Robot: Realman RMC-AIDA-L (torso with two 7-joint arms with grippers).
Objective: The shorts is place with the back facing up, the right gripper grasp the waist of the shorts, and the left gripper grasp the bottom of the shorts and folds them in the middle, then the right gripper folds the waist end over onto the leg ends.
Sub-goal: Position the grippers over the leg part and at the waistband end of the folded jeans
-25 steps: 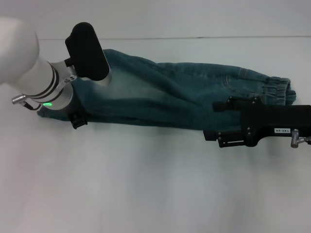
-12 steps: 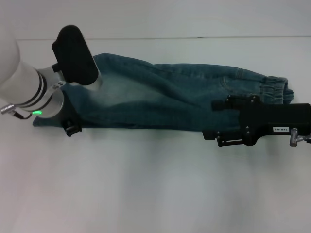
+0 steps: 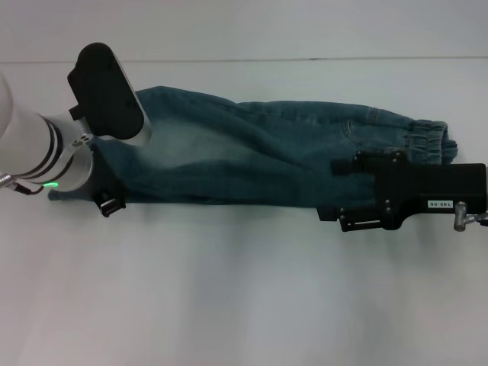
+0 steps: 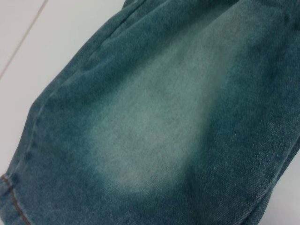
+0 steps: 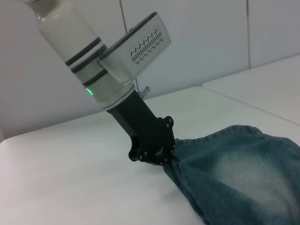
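The shorts [image 3: 252,152] lie folded lengthwise in a long blue-green band across the table, their faded denim filling the left wrist view [image 4: 164,117]. At the left end, the left gripper [image 3: 107,204] is shut on the bottom of the shorts. The right wrist view shows this gripper [image 5: 169,159] pinching the denim corner [image 5: 234,183] just above the table. The ruffled waist of the shorts [image 3: 427,141] lies at the right end. The labelled right gripper [image 3: 332,191] hovers over the cloth just left of the waist, its fingers spread apart and open.
The white table [image 3: 229,290] stretches out in front of the shorts. A seam line [image 3: 305,59] runs across the table behind them. A white wall [image 5: 197,56] stands beyond the table's far side.
The left gripper has moved left, drawing the leg end with it. The whole band of denim has slid a little left, waist included. The right gripper has stayed where it was.
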